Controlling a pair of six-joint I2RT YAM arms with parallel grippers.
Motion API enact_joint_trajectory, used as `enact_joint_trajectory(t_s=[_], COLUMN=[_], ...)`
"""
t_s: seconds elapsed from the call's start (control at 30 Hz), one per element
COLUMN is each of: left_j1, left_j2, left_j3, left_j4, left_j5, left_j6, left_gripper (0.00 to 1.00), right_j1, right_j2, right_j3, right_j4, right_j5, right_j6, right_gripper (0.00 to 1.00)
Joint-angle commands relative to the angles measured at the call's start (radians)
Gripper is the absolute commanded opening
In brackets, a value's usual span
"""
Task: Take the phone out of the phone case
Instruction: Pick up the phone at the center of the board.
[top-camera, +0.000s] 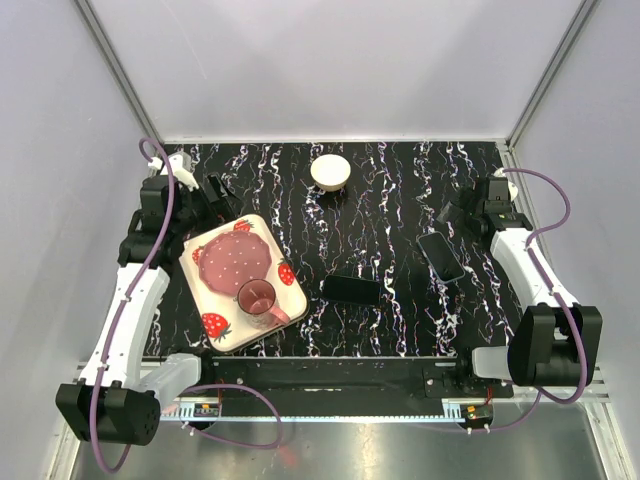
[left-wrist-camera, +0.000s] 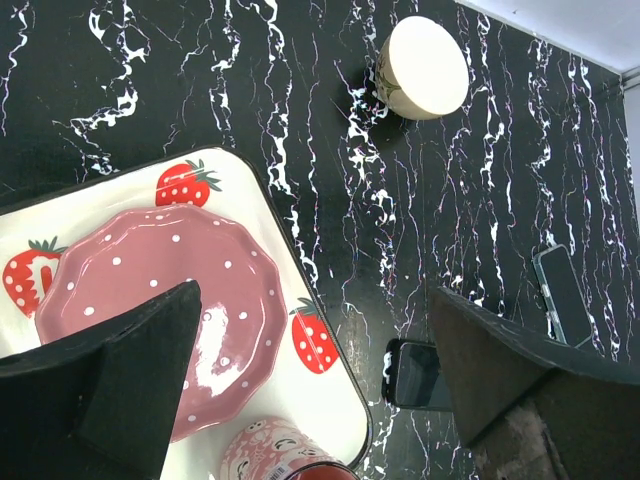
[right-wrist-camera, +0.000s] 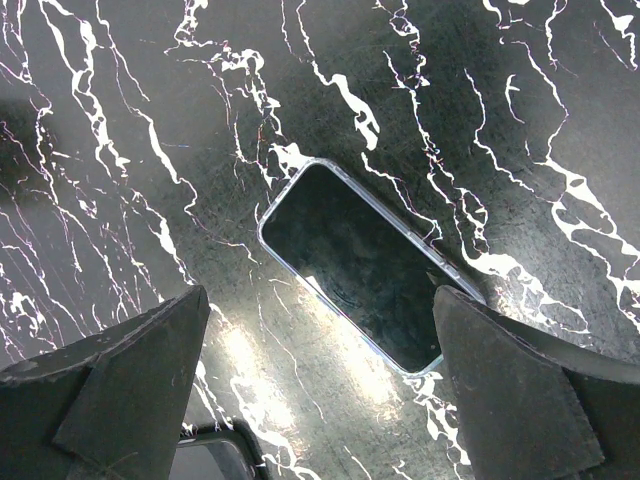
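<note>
**Top view.** You see the dark glossy phone in a pale clear-rimmed case (top-camera: 441, 256) lying flat on the black white-veined marble table (top-camera: 390, 200). It is right of centre, just on the near side of the right gripper (top-camera: 457, 212). A flat black rectangular slab (top-camera: 352, 290) lies apart from it, near the middle. The left gripper (top-camera: 218, 192) hangs at the far end of the strawberry-printed cream tray (top-camera: 212, 324). By this view nothing is gripped and the whole separation remains to be done, unless the slab is the freed phone, which you cannot tell.

**Left wrist view.** The fingers stand wide and empty above the tray. The cased phone (left-wrist-camera: 562, 295) shows at the right edge, with the slab (left-wrist-camera: 415, 375) to its left.

**Right wrist view.** Only here does the clear rim around the screen read plainly. The fingers are spread wide above the phone, apart from it.
</note>
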Motion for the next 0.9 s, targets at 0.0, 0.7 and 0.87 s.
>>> enact_joint_trajectory(t_s=[0.0, 0.7, 0.87], left_j1=[0.003, -0.018, -0.027], left_j2=[-0.009, 0.088, 0.051], left_j3=[0.052, -0.012, -0.017], left_j4=[0.035, 0.060, 0.034], left_j5=[-0.009, 0.164, 0.153], left_j6=[0.006, -0.157, -0.140], left_gripper=[0.99, 0.99, 0.99], right_j1=[0.002, 0.002, 0.002], right_j2=[0.002, 0.381, 0.454], right_j3=[-0.002, 0.199, 0.169], right_j4=[0.004, -0.015, 0.012], right_j5=[0.000, -0.009, -0.101], right_j6=[-0.005, -0.107, -0.140], right_gripper=[1.00, 1.00, 1.00])
